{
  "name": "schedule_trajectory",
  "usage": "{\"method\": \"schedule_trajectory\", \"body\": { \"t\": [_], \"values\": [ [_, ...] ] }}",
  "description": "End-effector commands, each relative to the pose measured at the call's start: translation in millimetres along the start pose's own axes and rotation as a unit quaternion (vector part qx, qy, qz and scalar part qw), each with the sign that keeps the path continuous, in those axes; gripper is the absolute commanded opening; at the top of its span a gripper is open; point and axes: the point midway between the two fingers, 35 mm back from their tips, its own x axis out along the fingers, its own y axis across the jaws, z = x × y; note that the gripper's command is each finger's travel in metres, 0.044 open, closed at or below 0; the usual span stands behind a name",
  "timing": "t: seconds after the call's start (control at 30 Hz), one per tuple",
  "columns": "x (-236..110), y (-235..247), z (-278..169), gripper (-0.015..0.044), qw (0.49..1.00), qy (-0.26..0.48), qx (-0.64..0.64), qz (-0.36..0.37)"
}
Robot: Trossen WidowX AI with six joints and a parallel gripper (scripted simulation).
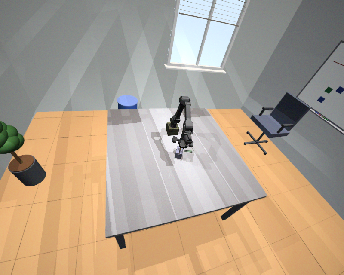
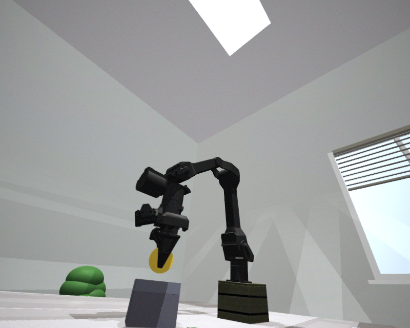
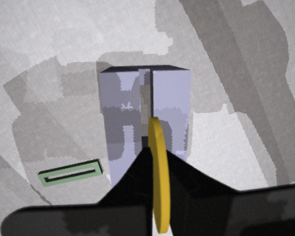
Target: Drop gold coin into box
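Observation:
My gripper (image 2: 162, 265) (image 3: 152, 153) (image 1: 180, 148) is shut on the gold coin (image 2: 154, 263) (image 3: 158, 155) and holds it on edge, just above the grey box (image 2: 152, 303) (image 3: 119, 110) (image 1: 178, 155). In the wrist view the coin's edge lines up roughly with the narrow slot (image 3: 146, 99) in the box lid. In the exterior view the coin's lower rim hangs a little above the lid and does not touch it. The dark-green holder (image 3: 71, 172) (image 1: 189, 150) lies empty on the table, to the left of the box in the wrist view.
The arm's olive base block (image 2: 242, 300) (image 1: 172, 128) stands on the table (image 1: 154, 189) behind the box. A chair (image 1: 274, 121), a potted plant (image 1: 6, 145) and a blue bin (image 1: 127, 102) stand on the floor around the table.

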Motion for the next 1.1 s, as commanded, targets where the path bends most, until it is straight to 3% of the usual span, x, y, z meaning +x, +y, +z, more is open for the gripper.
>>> {"method": "schedule_trajectory", "body": {
  "t": [0.0,0.93,1.07],
  "values": [
    [3,0,-2,0.0000,1.000,0.002,-0.001,-0.001],
    [15,0,-2,0.0000,1.000,0.002,0.002,-0.001],
    [12,0,0,0.0105,1.000,0.000,-0.001,0.000]
  ]
}}
